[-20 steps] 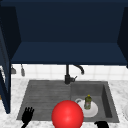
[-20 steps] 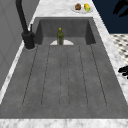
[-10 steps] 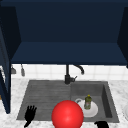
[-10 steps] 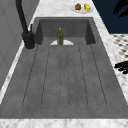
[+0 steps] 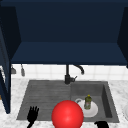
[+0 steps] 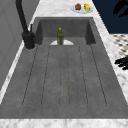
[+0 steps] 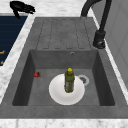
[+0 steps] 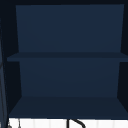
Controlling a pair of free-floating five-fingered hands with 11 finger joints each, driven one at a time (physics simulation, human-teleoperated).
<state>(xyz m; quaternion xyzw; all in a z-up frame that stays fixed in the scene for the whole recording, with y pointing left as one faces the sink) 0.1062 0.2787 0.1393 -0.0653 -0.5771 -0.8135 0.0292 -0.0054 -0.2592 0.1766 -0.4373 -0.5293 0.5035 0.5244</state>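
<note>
Change: in the left side view the left hand (image 6: 122,62) has moved along outside the sink's front rim, toward the basin end.
Left hand: fingers spread, holding nothing, beside the draining board (image 5: 47,95).
Right hand (image 5: 102,124): fingers cannot be told.
Bottle (image 5: 87,102): upright on the white plate (image 5: 93,111) in the basin; label unreadable.
Red ball (image 5: 67,115): between the hands.

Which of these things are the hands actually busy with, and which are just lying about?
In hand or nearest:
left hand, fingers spread, at the ribbed grey draining board
right hand, low by the sink's front edge
green bottle standing on the white plate

Lying about:
black tap
fruit dish
small red object
</note>
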